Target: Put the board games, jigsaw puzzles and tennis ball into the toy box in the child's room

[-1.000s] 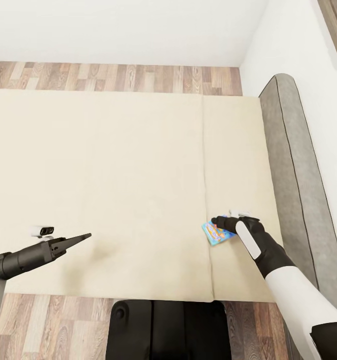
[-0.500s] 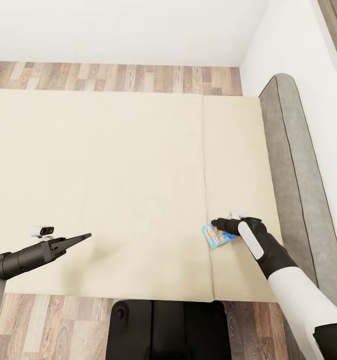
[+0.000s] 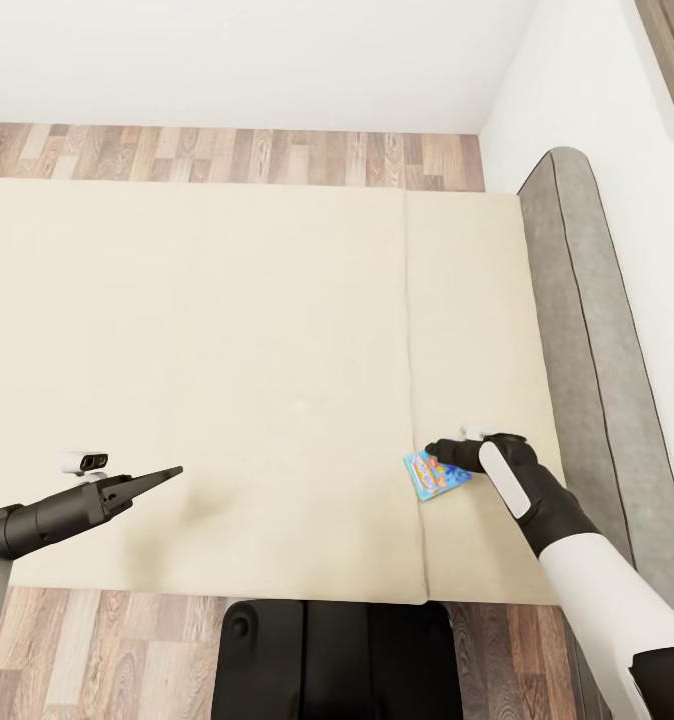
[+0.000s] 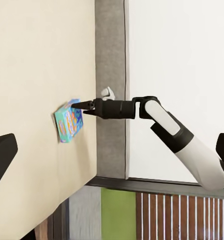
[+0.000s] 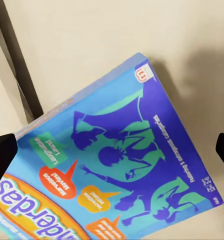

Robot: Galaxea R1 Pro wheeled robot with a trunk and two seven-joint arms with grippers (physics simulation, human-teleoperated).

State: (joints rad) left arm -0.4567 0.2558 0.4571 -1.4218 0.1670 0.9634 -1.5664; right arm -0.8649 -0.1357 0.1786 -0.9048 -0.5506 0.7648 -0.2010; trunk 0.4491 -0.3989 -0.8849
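Note:
A blue, colourfully printed board game (image 3: pixel 437 477) lies flat on the beige mattress of the bed (image 3: pixel 227 330), near its front right corner. My right gripper (image 3: pixel 432 447) hovers over the game's far edge. In the right wrist view its fingers (image 5: pixel 2 152) stand wide apart at the sides, open, with the game's blue lid (image 5: pixel 121 165) between them. The left wrist view shows the same game (image 4: pixel 68 120) with the right gripper (image 4: pixel 75 106) just above it. My left gripper (image 3: pixel 175 470) hangs open over the bed's front left part, holding nothing.
A grey padded headboard (image 3: pixel 587 330) runs along the bed's right side against the white wall. Wood-plank floor (image 3: pixel 237 155) shows beyond the bed and in front of it. My dark base (image 3: pixel 337 660) stands at the bed's near edge.
My right arm has drawn slightly back and to the right, so a little more of the blue game shows. The left arm has not moved.

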